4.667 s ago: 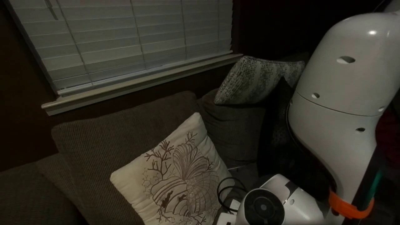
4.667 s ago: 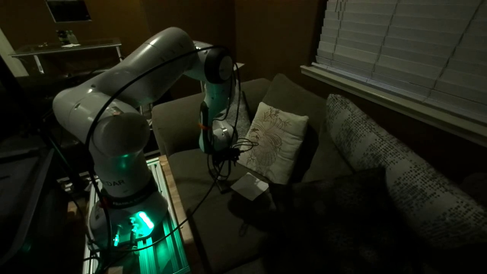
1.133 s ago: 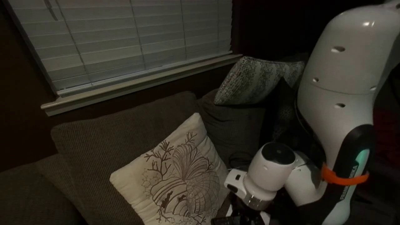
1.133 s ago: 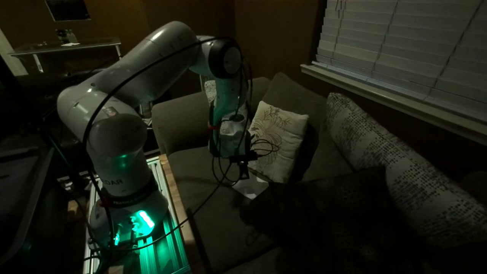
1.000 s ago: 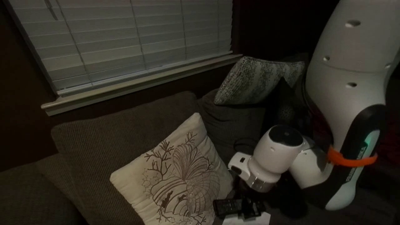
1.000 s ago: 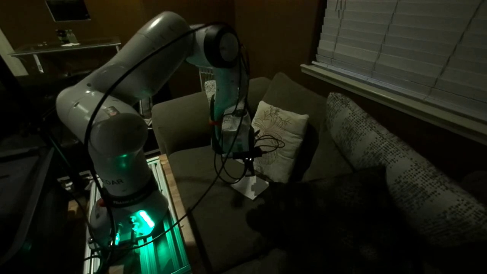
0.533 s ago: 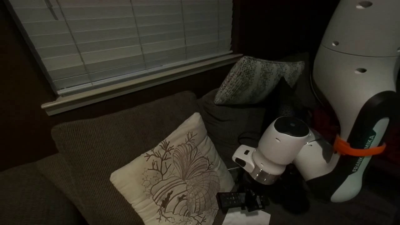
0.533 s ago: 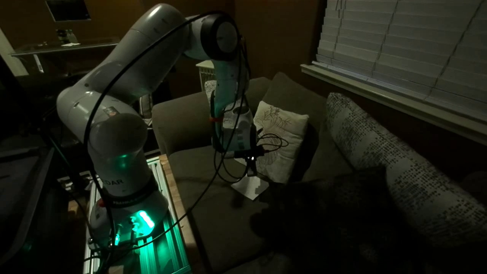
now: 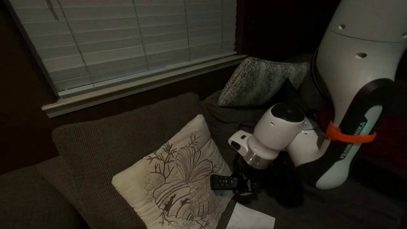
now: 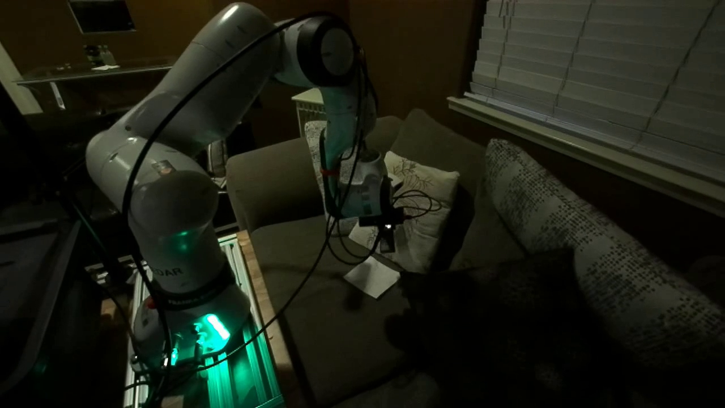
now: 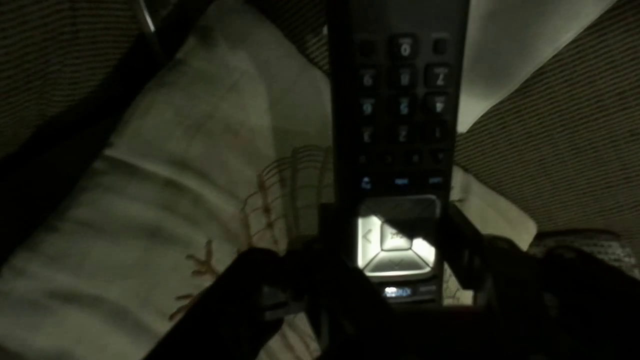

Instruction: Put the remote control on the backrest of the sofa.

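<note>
The black remote control (image 11: 400,110) fills the upper middle of the wrist view, its buttons facing the camera. My gripper (image 11: 392,235) is shut on it, one dark finger at each long side near the arrow pad. In an exterior view the remote control (image 9: 222,182) sticks out sideways from the gripper (image 9: 245,185), held above the seat and in front of the cream pillow. The sofa's backrest (image 9: 127,127) rises behind that pillow, higher than the gripper. In an exterior view the gripper (image 10: 387,238) is small and dark, and the remote is hard to make out.
A cream pillow (image 9: 178,178) with a printed motif leans on the backrest. White paper (image 10: 372,277) lies on the seat (image 10: 334,340). A patterned pillow (image 9: 260,82) sits farther along the sofa. Loose cables (image 10: 419,198) hang around the wrist. A window sill (image 9: 143,87) runs behind the backrest.
Over the last second my gripper has risen with the remote control in it, away from the white paper and toward the cream pillow. The pillows and paper have stayed put.
</note>
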Action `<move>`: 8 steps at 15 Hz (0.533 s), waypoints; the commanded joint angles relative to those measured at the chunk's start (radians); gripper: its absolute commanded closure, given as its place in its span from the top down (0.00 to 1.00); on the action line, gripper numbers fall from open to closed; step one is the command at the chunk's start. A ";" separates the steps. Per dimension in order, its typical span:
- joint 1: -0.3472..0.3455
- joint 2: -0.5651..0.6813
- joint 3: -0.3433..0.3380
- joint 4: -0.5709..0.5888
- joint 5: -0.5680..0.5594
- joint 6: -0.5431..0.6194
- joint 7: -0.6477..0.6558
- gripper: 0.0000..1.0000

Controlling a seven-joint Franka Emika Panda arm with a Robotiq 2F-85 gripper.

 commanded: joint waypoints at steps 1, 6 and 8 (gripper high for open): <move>-0.193 -0.109 0.158 0.038 0.027 -0.102 -0.166 0.28; -0.524 -0.154 0.450 0.186 -0.015 -0.289 -0.290 0.28; -0.594 -0.148 0.512 0.278 0.009 -0.327 -0.340 0.28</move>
